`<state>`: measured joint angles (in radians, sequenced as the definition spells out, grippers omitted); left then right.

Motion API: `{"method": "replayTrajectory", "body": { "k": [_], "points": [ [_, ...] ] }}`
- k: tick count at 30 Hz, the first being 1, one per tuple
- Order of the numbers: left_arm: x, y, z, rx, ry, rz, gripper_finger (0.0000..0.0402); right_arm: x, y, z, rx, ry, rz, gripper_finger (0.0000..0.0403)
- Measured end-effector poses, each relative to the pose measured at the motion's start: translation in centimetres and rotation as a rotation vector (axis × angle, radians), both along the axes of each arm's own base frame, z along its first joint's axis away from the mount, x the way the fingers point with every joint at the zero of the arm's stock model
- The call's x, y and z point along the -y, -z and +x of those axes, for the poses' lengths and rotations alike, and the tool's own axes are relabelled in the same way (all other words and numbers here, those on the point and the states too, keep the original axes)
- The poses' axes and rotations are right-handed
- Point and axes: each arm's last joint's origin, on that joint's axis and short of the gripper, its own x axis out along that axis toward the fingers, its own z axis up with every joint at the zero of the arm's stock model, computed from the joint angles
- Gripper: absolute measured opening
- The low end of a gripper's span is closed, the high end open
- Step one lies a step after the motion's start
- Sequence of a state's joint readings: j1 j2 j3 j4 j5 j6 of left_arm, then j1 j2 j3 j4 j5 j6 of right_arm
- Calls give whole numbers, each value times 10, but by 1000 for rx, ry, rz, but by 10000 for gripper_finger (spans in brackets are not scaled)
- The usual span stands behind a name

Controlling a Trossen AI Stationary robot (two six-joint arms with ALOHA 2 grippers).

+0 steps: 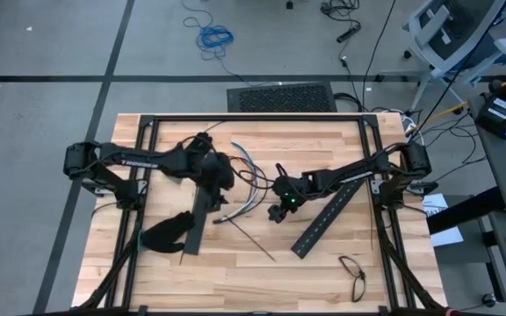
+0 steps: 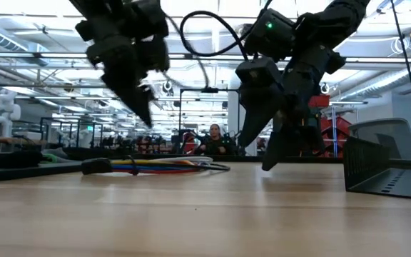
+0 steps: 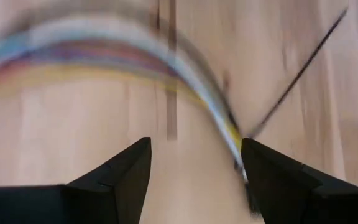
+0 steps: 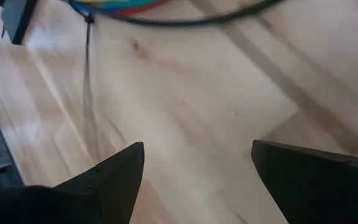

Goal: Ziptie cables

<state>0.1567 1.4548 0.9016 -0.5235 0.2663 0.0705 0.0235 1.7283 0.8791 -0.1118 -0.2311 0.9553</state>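
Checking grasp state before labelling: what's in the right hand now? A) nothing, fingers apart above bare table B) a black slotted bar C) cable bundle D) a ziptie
A: the right hand shows spread fingers with only bare wood between them, and the cables lie farther off on the table.

Both my arms are matte black, built of blocky jointed segments, with pale lettering along the left arm's [image 1: 134,161] upper link. A green light glows on the right arm's [image 1: 350,174] wrist, where a black cable loops. Each pincer's fingers [image 3: 122,176] are dark, tapering wedges.
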Motion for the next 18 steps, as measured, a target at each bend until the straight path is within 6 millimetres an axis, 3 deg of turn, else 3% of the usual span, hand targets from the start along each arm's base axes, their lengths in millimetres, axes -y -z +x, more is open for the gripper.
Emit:
{"method": "replayTrajectory", "body": {
  "k": [5,9,14,18],
  "points": [
    [-14,6,-12,-72,10,-91,246,-13,8,-6,-41,137,-32,295],
    [-13,4,-17,-123,32,-233,246,-28,10,-11,-35,213,-39,295],
    [6,5,-25,-242,111,-173,246,-44,10,-14,-33,271,-45,295],
    [29,14,-17,-201,164,-12,246,-46,11,-14,-35,307,-41,295]
  ]
}}
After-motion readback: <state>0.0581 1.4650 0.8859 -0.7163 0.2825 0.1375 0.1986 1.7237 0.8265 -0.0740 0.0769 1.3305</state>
